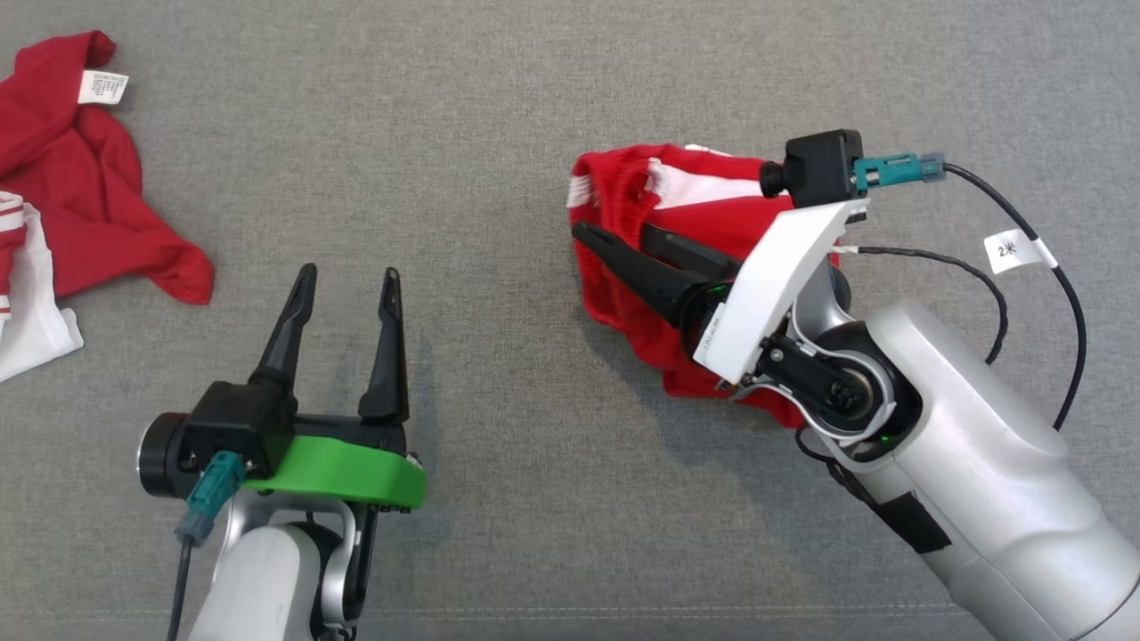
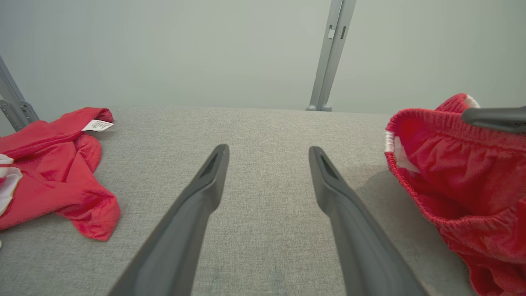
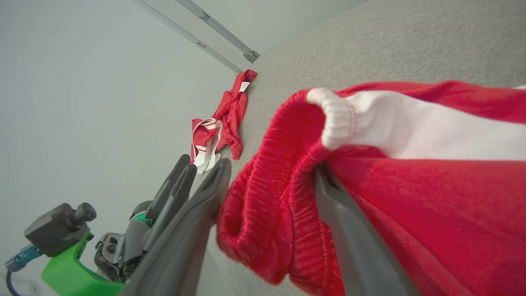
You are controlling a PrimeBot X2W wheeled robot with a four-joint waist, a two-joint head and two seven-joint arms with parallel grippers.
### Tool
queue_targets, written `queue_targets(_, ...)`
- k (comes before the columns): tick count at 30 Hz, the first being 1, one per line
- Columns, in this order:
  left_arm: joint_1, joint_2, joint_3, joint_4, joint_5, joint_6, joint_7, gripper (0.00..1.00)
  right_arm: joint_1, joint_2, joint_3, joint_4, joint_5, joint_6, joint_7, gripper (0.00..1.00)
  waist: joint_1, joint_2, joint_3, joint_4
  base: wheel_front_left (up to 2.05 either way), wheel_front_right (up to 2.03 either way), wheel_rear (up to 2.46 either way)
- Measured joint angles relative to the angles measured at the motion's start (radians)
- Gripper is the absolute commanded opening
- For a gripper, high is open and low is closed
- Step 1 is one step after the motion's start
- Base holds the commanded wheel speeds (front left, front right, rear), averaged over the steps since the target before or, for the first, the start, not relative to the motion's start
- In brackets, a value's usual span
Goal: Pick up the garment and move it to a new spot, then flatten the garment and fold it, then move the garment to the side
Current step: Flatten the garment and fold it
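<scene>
Head view: my right gripper [image 1: 611, 230] stands spread, the garment [image 1: 623, 303] bunched over its fingers, well right of the crumpled red shirt [image 1: 80, 205]. My left gripper [image 1: 349, 270] hovers open between them.

Left wrist view: nothing lies between my left fingers.

Right wrist view: the waistband [image 3: 263, 197] wraps one finger, so withdrawing could snag it and drag the garment.

Garment [image 1: 614, 187]: red fabric with a ribbed elastic band and a broad white stripe. Condition: crumpled and bunched, not flattened, not folded. Position: about two o'clock from the head view's centre, band edge toward nine o'clock, stripe toward twelve. The band lies between the parted fingers of the right gripper [image 1: 613, 231].
</scene>
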Motion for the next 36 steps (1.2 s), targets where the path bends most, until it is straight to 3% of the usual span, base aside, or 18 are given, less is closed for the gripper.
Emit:
queue_targets(7, 0.002, 0.0, 0.027, 0.006, -0.032, 0.0, -0.012, 1.0, -0.007, 0.03, -0.063, -0.066, -0.023, 0.022, -0.096, 1.0, 0.0, 0.0, -0.033, 0.001, 0.0, 0.0, 0.0)
queue_targets(10, 0.006, 0.0, 0.057, 0.007, -0.041, 0.0, -0.014, 1.0, -0.01, -0.024, -0.062, -0.074, -0.091, 0.022, -0.115, 1.0, 0.0, 0.0, -0.048, -0.004, 0.0, 0.0, 0.0)
queue_targets(15, 0.012, 0.0, 0.06, 0.014, -0.073, 0.0, -0.016, 1.0, -0.002, -0.118, 0.037, -0.005, -0.165, 0.021, -0.044, 1.0, 0.0, 0.0, -0.061, -0.027, 0.0, 0.0, 0.0)
queue_targets(23, 0.012, 0.0, -0.002, 0.033, -0.096, 0.0, -0.022, 1.0, 0.001, -0.12, 0.004, -0.03, -0.215, 0.02, -0.119, 1.0, 0.0, 0.0, -0.088, -0.021, 0.0, 0.0, 0.0)
queue_targets(28, 0.013, -0.001, -0.001, 0.047, -0.095, 0.0, -0.04, 1.0, 0.07, -0.248, -0.044, -0.023, -0.326, 0.0, -0.221, 1.0, 0.0, 0.0, -0.113, -0.004, 0.0, 0.0, 0.0)
queue_targets(36, 0.073, 0.0, 0.067, 0.084, -0.006, 0.0, -0.052, 1.0, 0.198, -0.388, -0.072, 0.025, -0.524, -0.043, -0.395, 1.0, 0.0, 0.0, -0.174, 0.006, 0.0, 0.0, 0.0)
